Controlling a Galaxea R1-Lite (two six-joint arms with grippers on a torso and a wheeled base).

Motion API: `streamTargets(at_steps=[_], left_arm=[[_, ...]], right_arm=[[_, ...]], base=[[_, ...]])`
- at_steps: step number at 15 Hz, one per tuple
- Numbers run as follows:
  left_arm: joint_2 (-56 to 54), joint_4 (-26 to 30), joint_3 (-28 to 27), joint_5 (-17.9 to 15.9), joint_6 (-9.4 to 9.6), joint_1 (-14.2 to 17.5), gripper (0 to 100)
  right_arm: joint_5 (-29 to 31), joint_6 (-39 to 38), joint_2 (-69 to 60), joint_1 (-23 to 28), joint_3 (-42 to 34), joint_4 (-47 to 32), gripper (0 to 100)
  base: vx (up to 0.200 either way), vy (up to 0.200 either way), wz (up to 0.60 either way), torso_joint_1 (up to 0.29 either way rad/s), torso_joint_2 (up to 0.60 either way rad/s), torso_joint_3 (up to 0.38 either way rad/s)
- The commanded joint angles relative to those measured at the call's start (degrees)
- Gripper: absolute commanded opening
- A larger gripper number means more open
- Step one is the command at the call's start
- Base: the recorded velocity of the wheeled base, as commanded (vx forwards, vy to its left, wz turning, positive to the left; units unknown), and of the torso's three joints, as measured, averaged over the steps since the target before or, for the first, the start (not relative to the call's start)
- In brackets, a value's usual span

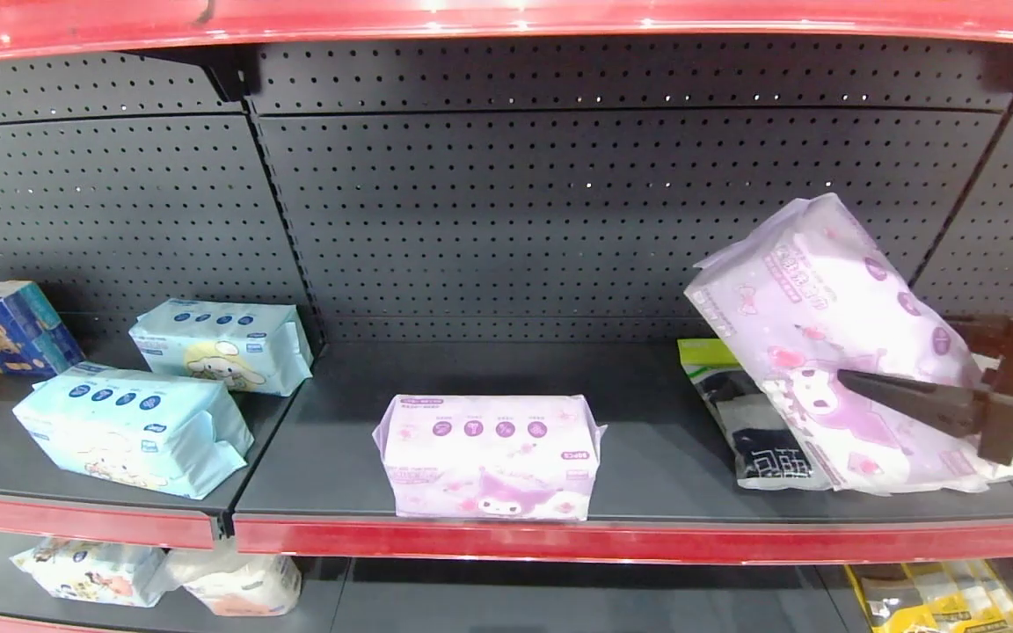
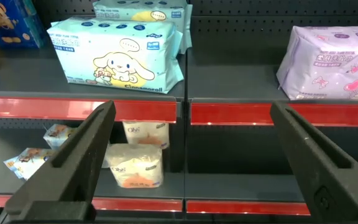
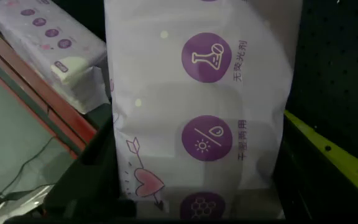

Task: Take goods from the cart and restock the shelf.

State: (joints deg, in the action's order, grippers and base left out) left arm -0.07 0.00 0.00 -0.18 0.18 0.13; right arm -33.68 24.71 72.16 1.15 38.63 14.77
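One hand, the right, grips a tilted pink pack over the shelf.

Centre pack at shelf front edge; tilted pack right, over bag; left pack before rear pack.

Up close on the left gripper: two long matte-black jaws, flat-sided and wedge-like; each has a stepped ledge running along its inner edge; one has a small round recess near its base, screw or hole I cannot tell; the surface looks faintly grainy. Now the right gripper: one slim dark jaw tapering to a blunt point; it joins a squared black block; behind that, dark boxy wrist parts, and a pale grey piece at the far right edge.
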Motion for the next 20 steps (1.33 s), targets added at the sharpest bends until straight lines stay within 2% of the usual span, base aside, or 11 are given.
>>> streamTargets(at_steps=[1, 5, 11, 14, 20], left_arm=[[0.1, 0.0, 0.0, 0.0, -0.01, 0.0, 100], [0.1, 0.0, 0.0, 0.0, -0.01, 0.0, 100], [0.1, 0.0, 0.0, 0.0, -0.01, 0.0, 100], [0.1, 0.0, 0.0, 0.0, -0.01, 0.0, 100], [0.1, 0.0, 0.0, 0.0, -0.01, 0.0, 100]], right_arm=[[-3.6, 3.9, 12.3, 1.1, 5.8, 2.9, 0], [-3.3, 11.1, 23.1, -0.2, 17.9, 3.1, 0], [-4.0, 10.6, 29.8, -3.6, 21.7, 3.2, 0], [-4.3, 8.5, 34.5, -6.3, 27.6, 3.6, 0], [-9.3, 8.4, 38.6, -8.4, 29.7, 3.5, 0]], base=[[0.0, 0.0, 0.0, 0.0, 0.0, 0.0], [0.0, 0.0, 0.0, 0.0, 0.0, 0.0], [0.0, 0.0, 0.0, 0.0, 0.0, 0.0], [0.0, 0.0, 0.0, 0.0, 0.0, 0.0], [0.0, 0.0, 0.0, 0.0, 0.0, 0.0]])
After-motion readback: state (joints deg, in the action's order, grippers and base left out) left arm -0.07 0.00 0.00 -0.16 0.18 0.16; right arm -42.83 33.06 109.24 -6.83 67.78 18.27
